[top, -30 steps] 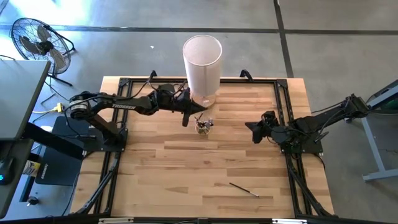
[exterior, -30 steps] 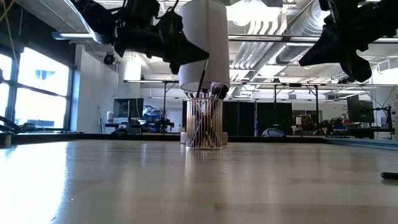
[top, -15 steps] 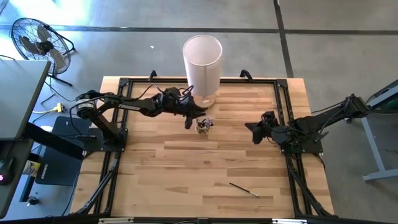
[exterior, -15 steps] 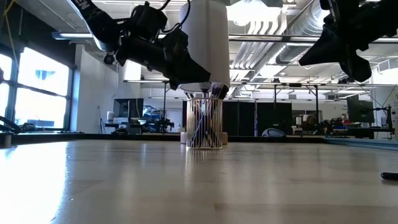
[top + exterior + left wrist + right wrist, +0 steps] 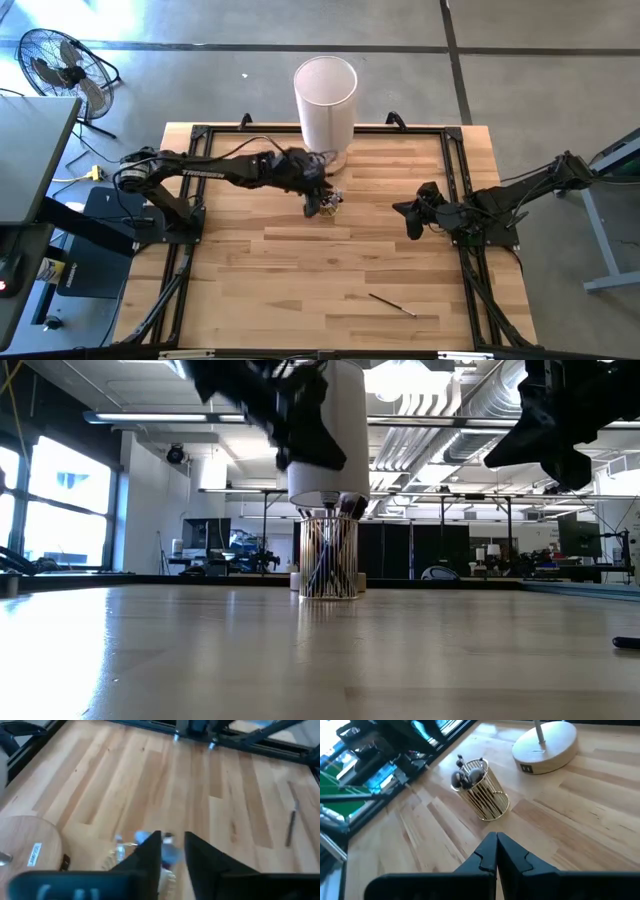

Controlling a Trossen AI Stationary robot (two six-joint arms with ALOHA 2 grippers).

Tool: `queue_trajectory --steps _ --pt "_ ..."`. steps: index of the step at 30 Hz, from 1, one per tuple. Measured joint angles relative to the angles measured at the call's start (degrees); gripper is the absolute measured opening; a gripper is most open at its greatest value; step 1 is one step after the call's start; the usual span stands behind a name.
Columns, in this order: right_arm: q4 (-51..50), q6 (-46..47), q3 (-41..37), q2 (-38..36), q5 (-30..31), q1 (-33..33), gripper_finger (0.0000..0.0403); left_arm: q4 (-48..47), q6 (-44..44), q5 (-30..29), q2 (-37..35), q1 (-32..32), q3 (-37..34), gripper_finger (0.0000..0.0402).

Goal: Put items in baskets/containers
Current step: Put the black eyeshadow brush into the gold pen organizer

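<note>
The brushes (image 5: 466,776) are thin sticks with dark and wooden handles and bristle heads, some large and round, and most stand bunched upright in the cup (image 5: 485,795), their heads poking above its rim. The cup (image 5: 328,557) is a small clear container with a yellowish, ribbed look, a little shorter than the brushes in it. It stands on the desk (image 5: 300,260) toward the far side, a little left of centre, just in front of the round pale base (image 5: 546,746) of a tall white cylinder (image 5: 325,100). One more brush (image 5: 392,303) lies flat by itself on the near right part of the desk, well apart from the cup; in the left wrist view it shows as a slim stick (image 5: 291,824) on the boards.

The left hand (image 5: 316,200) hangs directly over the cup (image 5: 327,204), its two dark fingers (image 5: 150,855) a little apart with the brush heads showing in the gap below, holding nothing. The right hand (image 5: 412,215) waits above the right side of the desk, facing the cup, its fingers (image 5: 487,852) pressed together and empty.

A fan (image 5: 60,70) stands on the floor beyond the far left corner of the desk.
</note>
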Motion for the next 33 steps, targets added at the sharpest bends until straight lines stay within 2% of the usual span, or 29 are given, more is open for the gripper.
queue_trajectory --steps 2,5,9,15,20,23,27,31,33 --pt "0.0 -2.0 0.0 0.0 -1.0 0.0 0.0 -6.2 -1.7 -3.3 -0.1 -2.9 4.0 0.0053" --pt "0.0 -4.5 0.0 0.0 -3.6 0.0 0.0 -10.5 -5.2 -6.1 -0.1 -7.1 7.4 0.001" --pt "0.0 -8.1 0.0 0.0 -6.0 0.0 0.0 -10.2 -11.7 -8.7 -0.1 -12.3 8.1 0.0012" --pt "0.5 -11.3 0.0 0.0 -7.5 0.0 0.0 -16.6 -21.2 -12.0 0.8 -20.6 8.0 0.0003" --pt "5.6 -11.7 0.2 0.7 -12.6 0.7 0.0 -20.2 -22.3 -15.5 3.7 -27.7 7.8 0.0001" --pt "6.7 -12.9 3.1 4.1 -11.5 2.8 0.0 -18.1 -22.8 -15.3 4.2 -29.8 3.5 0.0001" --pt "5.6 -14.1 10.7 13.2 -8.7 5.8 0.0 -6.0 -25.4 -15.4 2.4 -31.2 -6.3 0.0" --pt "-3.4 -11.6 22.2 24.8 -10.4 7.8 0.0 4.7 -26.4 -15.0 -1.2 -31.4 -14.8 0.0" --pt "-11.2 -8.5 29.0 30.7 -13.6 8.6 0.0 8.1 -26.6 -14.9 -2.9 -31.3 -17.0 0.0"
